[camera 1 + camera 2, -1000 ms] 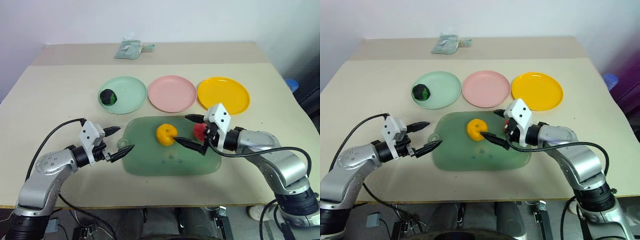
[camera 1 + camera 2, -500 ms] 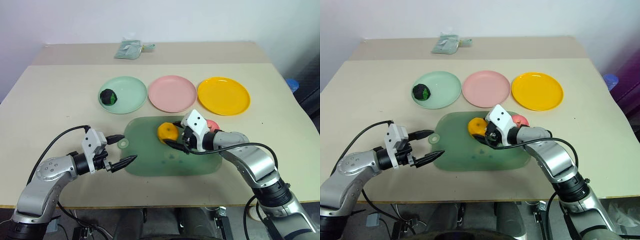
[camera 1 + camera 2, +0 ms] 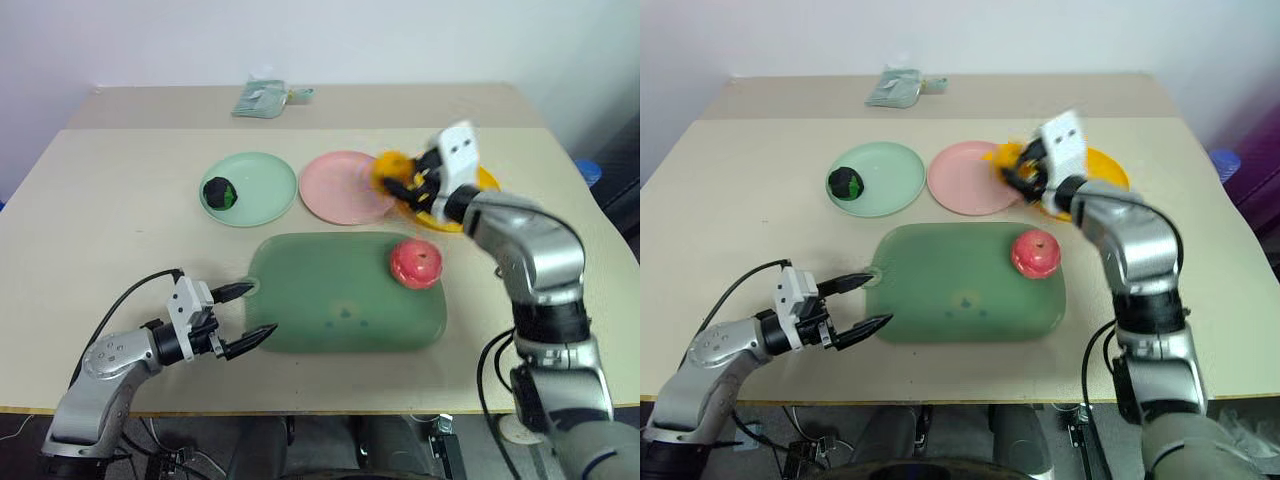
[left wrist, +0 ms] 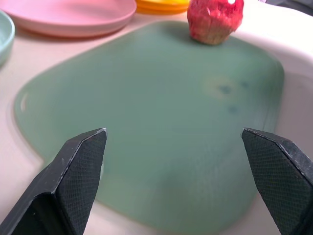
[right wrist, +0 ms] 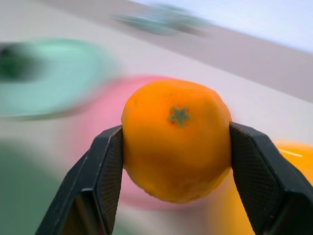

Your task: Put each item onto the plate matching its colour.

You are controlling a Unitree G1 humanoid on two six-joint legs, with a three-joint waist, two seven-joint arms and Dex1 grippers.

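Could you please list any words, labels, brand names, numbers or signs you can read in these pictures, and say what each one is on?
None can be read.
Packet at the far edge of the table: any print on it is too small and blurred to read.
Green tray: only a few dark marks, no letters.
The three plates, the fruit and both pincers show no text.

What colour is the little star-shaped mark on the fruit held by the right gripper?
Green, on the orange mandarin, clearest in the right wrist view.
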